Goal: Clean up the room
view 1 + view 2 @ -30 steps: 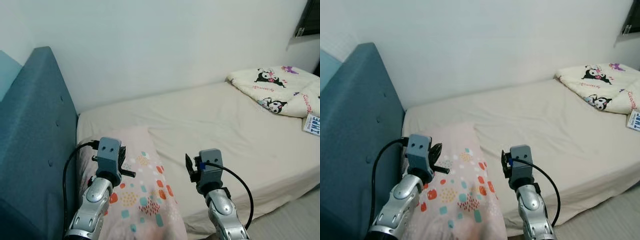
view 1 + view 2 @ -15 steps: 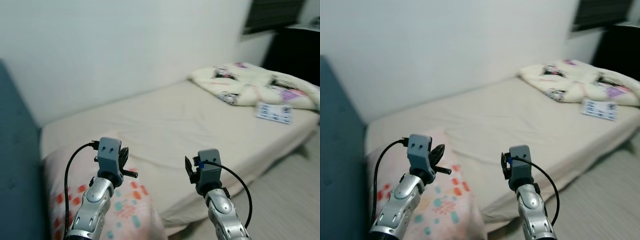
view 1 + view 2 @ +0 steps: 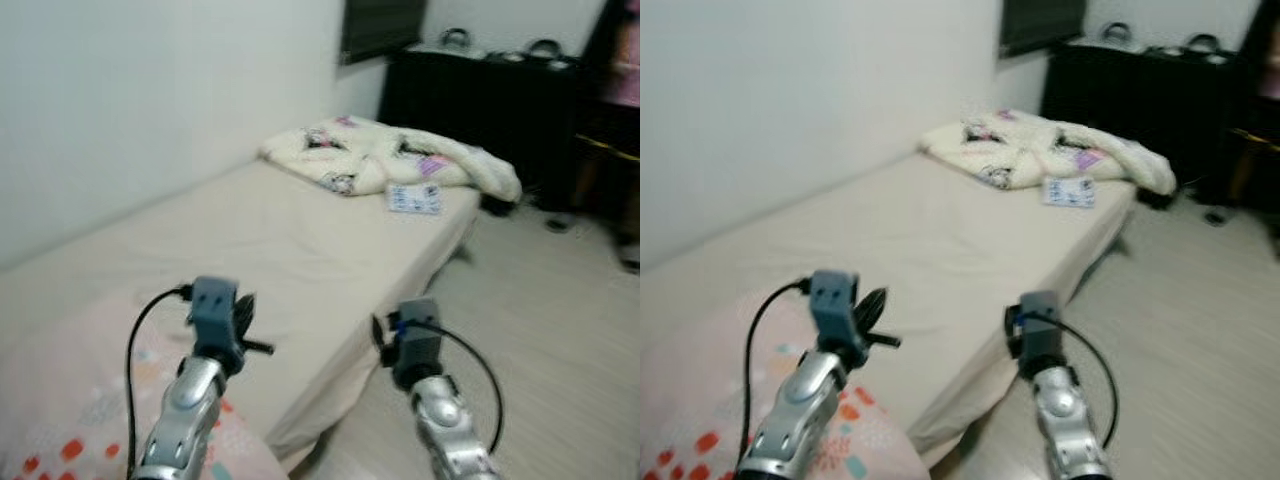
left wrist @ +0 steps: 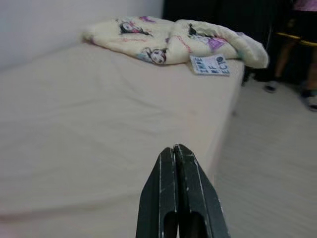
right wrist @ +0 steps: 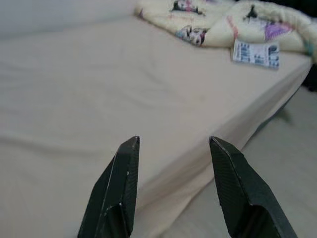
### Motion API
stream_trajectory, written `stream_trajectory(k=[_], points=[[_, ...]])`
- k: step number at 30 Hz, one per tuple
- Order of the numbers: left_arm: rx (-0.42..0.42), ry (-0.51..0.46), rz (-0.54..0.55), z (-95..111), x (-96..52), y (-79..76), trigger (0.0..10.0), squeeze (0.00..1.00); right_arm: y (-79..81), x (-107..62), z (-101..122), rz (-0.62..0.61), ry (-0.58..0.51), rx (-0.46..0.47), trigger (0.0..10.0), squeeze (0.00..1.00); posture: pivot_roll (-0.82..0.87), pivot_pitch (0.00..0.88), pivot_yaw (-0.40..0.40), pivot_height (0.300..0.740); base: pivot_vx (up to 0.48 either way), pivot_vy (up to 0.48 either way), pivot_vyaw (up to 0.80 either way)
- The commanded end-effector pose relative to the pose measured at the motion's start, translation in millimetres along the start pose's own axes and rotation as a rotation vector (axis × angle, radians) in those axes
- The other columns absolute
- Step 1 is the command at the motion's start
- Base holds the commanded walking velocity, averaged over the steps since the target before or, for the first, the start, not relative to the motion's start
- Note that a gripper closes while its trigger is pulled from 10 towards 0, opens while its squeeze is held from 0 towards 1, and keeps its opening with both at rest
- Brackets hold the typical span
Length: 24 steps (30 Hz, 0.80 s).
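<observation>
Black fingers, two per gripper: left gripper (image 4: 177,148) pressed flat together, nothing between; right gripper (image 5: 171,144) spread wide, also empty. Both held out in the air at the near end of one bed (image 3: 250,240), left over the mattress, right past its side edge over the floor (image 3: 560,330). Head views blurred. One pillow (image 3: 60,440) at the near end, pale with orange and teal spots, just beside the left arm. One crumpled cream blanket (image 3: 385,155) with cartoon print, heaped at the far end against the white wall (image 3: 150,90). One small printed card or packet (image 3: 413,198) touching the blanket's near edge, close to the bed's floor-side edge. Mattress middle bare. Bed's long side runs along the wall; other side open to pale floor, broad strip. One dark cabinet (image 3: 480,100) beyond the foot of the bed. A person's legs (image 4: 309,74) stand far right.
</observation>
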State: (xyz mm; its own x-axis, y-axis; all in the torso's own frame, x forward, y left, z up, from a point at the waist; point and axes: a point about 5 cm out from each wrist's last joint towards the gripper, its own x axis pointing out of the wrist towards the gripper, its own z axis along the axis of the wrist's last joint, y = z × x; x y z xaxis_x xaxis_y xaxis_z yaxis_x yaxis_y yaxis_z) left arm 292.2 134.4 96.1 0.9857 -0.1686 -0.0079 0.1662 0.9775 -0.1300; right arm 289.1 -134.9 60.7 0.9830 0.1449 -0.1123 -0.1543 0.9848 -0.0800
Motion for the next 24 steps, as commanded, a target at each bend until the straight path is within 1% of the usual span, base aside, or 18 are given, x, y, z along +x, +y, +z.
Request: stream_trajectory(k=[1,3,5,6,8,9,10,11,13,15,18,23,24], points=[[-0.05,0.008,-0.012,1.1,1.5,-4.3,10.0,0.0,-5.0,-2.1,-4.1,-0.012,0.02,0.0,10.0,0.0,0.03,0.0,-0.002,0.74,0.0,0.0,-0.8],[-0.065,0.017,-0.018,0.5,1.4,-4.7,10.0,0.0,-5.0,-2.2,-4.2,-0.012,0.02,0.0,10.0,0.0,0.03,0.0,-0.002,0.74,0.0,0.0,-0.8],[0.02,0.039,-0.024,-0.6,1.5,-4.8,10.0,0.0,-5.4,-2.5,-4.4,-0.012,0.021,0.001,10.0,0.0,0.03,0.0,-0.004,0.74,0.0,0.0,-0.8],[0.02,0.039,-0.024,-0.6,1.5,-4.8,10.0,0.0,-5.4,-2.5,-4.4,-0.012,0.021,0.001,10.0,0.0,0.03,0.0,-0.004,0.74,0.0,0.0,-0.8],[0.075,0.028,-0.019,1.1,2.3,-4.8,10.0,0.0,-6.1,-2.7,-4.5,-0.014,0.023,0.001,10.0,0.0,0.03,0.0,-0.005,0.74,0.0,0.0,-0.8],[0.142,0.015,-0.012,2.2,3.0,-4.5,10.0,0.0,-7.0,-2.8,-4.9,-0.019,0.026,0.003,10.0,0.0,0.03,0.0,-0.006,0.74,0.0,0.0,-0.8],[0.191,0.006,-0.008,2.9,3.5,-4.4,10.0,0.0,-7.6,-3.0,-5.3,-0.023,0.027,0.004,10.0,0.0,0.03,0.0,-0.006,0.74,0.0,0.0,-0.8],[0.219,0.01,-0.006,1.6,3.8,-4.2,10.0,0.0,-8.2,-3.1,-5.6,-0.028,0.029,0.008,10.0,0.0,0.03,0.0,-0.005,0.74,0.0,0.0,-0.8],[0.21,0.014,0.003,1.2,3.7,-3.4,10.0,0.0,-8.3,-3.0,-5.4,-0.03,0.029,0.009,10.0,0.0,0.03,0.0,-0.005,0.74,0.0,0.0,-0.8],[0.214,-0.008,0.017,3.2,3.9,-2.9,10.0,0.0,-8.5,-3.3,-5.4,-0.031,0.029,0.009,10.0,0.0,0.03,0.0,-0.004,0.74,0.0,0.0,-0.8],[0.221,-0.013,0.0,4.1,4.4,-4.0,10.0,0.0,-8.8,-3.3,-5.4,-0.031,0.03,0.01,10.0,0.0,0.03,0.0,-0.005,0.74,0.0,0.0,-0.8],[0.204,0.014,0.005,2.1,3.7,-3.2,10.0,0.0,-9.0,-3.2,-5.3,-0.031,0.031,0.008,10.0,0.0,0.03,0.0,-0.005,0.74,0.0,0.0,-0.8],[0.189,0.023,0.003,1.0,3.4,-3.7,10.0,0.0,-9.0,-3.3,-5.4,-0.03,0.032,0.008,10.0,0.0,0.03,0.0,-0.006,0.74,0.0,0.0,-0.8]])
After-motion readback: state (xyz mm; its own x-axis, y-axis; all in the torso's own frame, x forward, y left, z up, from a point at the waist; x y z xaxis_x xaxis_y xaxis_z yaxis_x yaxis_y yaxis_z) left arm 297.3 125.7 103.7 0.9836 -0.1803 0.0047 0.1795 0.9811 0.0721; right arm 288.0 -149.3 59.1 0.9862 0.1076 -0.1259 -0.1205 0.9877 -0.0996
